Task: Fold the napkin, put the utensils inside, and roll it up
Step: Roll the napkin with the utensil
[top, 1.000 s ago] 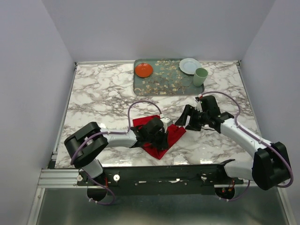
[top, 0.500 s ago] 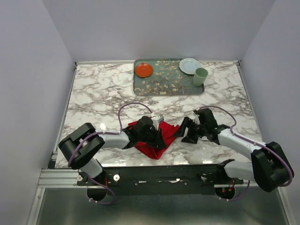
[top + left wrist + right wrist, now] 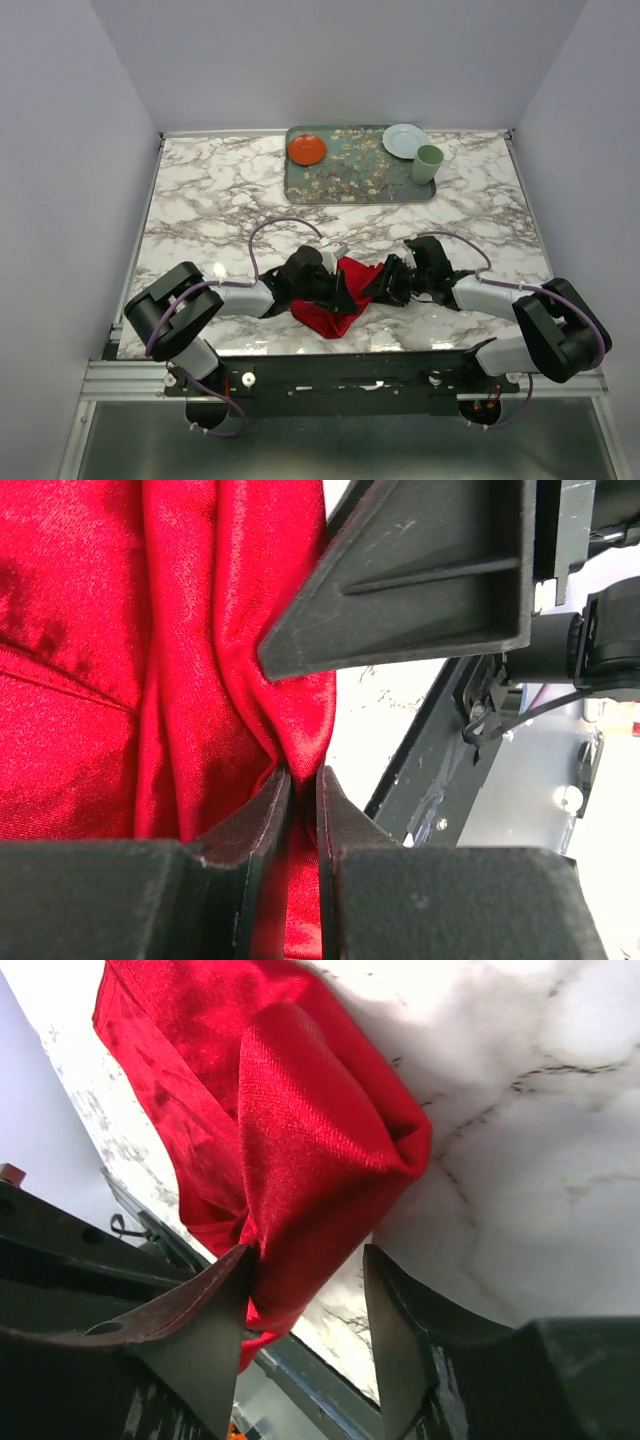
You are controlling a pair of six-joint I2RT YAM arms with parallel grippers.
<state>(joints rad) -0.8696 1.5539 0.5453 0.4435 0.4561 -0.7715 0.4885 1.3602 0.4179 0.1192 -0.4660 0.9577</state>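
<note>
Both claws work the red cloth on the arms' side of the tray.

The left gripper (image 3: 303, 780) is pinched tight on a thin ridge of the napkin (image 3: 120, 630), probably to anchor that edge while a fold is made. The right gripper (image 3: 305, 1260) stands parted astride a puffed fold, one finger touching cloth, not yet clamped. The fabric is glossy, satin-like and creased, bunched in a soft heap on the marble table (image 3: 200, 200), well apart from the patterned tray (image 3: 345, 175). The utensils cannot be made out.
</note>
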